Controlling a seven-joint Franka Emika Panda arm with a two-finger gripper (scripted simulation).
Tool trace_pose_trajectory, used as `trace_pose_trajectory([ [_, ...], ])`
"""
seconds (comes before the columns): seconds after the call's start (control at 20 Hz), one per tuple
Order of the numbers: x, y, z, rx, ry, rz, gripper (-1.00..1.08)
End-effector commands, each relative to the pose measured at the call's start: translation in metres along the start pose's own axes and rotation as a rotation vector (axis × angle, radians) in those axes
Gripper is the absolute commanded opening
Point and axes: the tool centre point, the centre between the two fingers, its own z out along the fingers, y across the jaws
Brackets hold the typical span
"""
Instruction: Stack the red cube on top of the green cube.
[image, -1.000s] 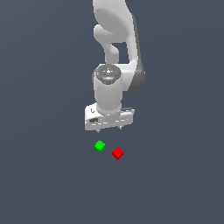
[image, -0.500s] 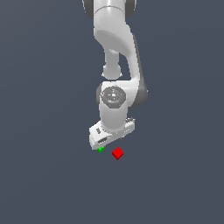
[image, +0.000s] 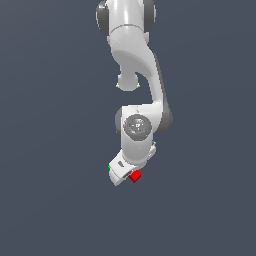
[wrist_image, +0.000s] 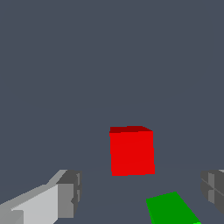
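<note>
The arm is seen running down the centre of the exterior view, with the gripper (image: 121, 175) lowered just below mid-frame over both cubes. The red cube (image: 134, 176) is partly visible at the lower right edge of the hand; only a sliver of the green cube (image: 109, 168) is seen at the hand's left edge. In the wrist view the fingers (wrist_image: 69, 193) are spread wide apart and nothing is held between them. The red cube (wrist_image: 131, 151) is seen slightly below frame centre, resting on the grey floor (wrist_image: 109, 65), beyond the fingertips. The green cube (wrist_image: 172, 209) is cut off by the lower edge, close beside the red one without touching it.
</note>
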Motion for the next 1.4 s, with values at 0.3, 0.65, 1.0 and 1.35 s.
trace_pose_trajectory([
  [0.3, 0.007, -0.001, 0.006, 0.001, -0.001, -0.045, 1.00],
  [0.65, 0.007, -0.002, 0.027, 0.001, -0.001, -0.048, 1.00],
  [1.0, 0.007, -0.002, 0.057, 0.000, -0.001, -0.051, 1.00],
  [1.35, 0.008, -0.001, 0.057, 0.000, -0.001, -0.051, -1.00],
])
